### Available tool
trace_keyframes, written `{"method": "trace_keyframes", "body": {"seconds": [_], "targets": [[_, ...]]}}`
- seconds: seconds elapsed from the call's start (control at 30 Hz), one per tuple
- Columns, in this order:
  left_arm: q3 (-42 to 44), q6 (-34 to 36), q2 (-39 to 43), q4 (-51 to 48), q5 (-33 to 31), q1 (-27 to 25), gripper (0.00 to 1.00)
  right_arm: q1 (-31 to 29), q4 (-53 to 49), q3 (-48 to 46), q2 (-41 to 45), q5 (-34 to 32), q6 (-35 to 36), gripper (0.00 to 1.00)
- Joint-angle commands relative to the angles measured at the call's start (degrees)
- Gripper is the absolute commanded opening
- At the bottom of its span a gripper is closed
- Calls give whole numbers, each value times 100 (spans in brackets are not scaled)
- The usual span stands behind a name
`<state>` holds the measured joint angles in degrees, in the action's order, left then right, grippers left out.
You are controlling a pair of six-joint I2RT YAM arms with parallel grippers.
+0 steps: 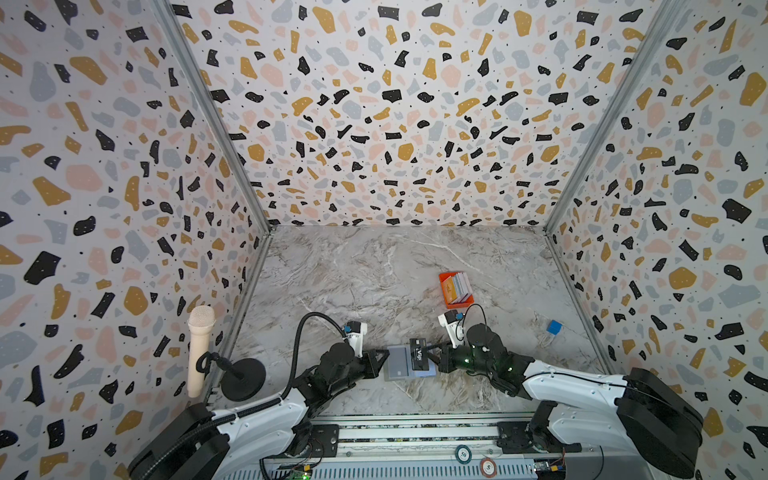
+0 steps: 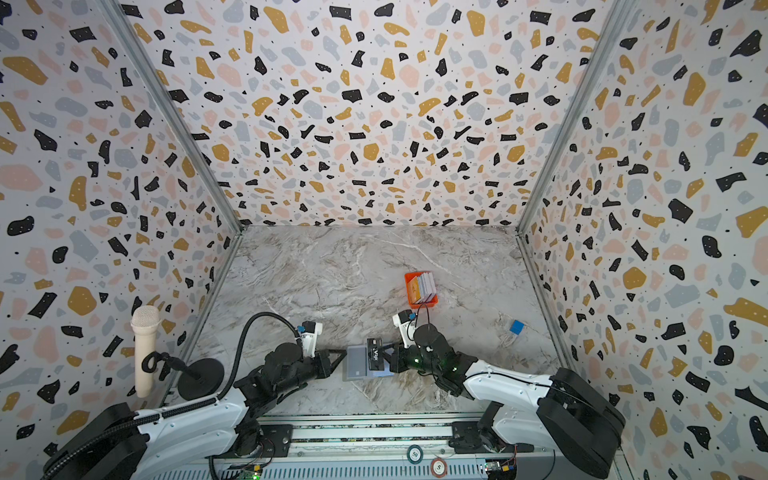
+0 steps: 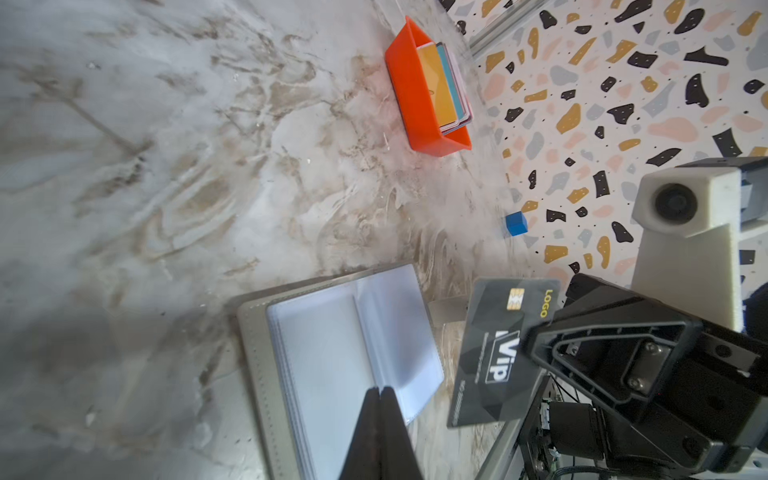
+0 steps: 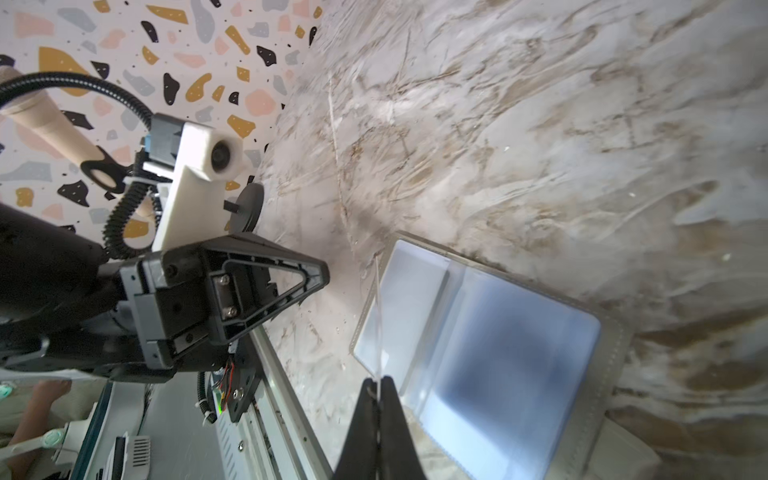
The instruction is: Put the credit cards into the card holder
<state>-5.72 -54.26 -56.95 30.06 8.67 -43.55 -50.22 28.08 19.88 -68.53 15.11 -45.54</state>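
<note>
The grey card holder (image 1: 395, 368) (image 2: 356, 365) lies open on the marble table, its pale blue clear pockets (image 3: 332, 332) (image 4: 519, 353) facing up. My right gripper (image 1: 434, 353) (image 2: 388, 353) (image 4: 377, 380) is shut on a dark grey "Vip" credit card (image 1: 420, 354) (image 2: 375, 354) (image 3: 494, 353), holding it on edge over the holder's right half. That card shows edge-on (image 4: 377, 324) in the right wrist view. My left gripper (image 1: 386, 353) (image 2: 344, 353) (image 3: 383, 390) is shut with nothing in it, its tip (image 4: 326, 274) just off the holder's left edge.
An orange tray (image 1: 444, 291) (image 3: 409, 104) with several more cards stands behind and to the right. A blue cube (image 1: 554, 327) (image 3: 516, 223) lies near the right wall. A microphone on a stand (image 1: 199, 349) is at the left. Two poker chips (image 1: 463, 454) rest on the front rail.
</note>
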Motion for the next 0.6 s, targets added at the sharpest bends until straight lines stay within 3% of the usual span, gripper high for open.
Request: {"method": "trace_keyframes", "body": {"seconds": [0.0,0.27,0.57], "targets": [[50,58,-165,278,-234,-48,0,-61,675,-23,-232,-362,-314,0],[79,54,-720,459,-207,-171,0,-57,962,95,-830,-406,-516,0],[23,118,-782,222,-242,-204,0,-55,1123,157,-1169,-367,-637,0]]}}
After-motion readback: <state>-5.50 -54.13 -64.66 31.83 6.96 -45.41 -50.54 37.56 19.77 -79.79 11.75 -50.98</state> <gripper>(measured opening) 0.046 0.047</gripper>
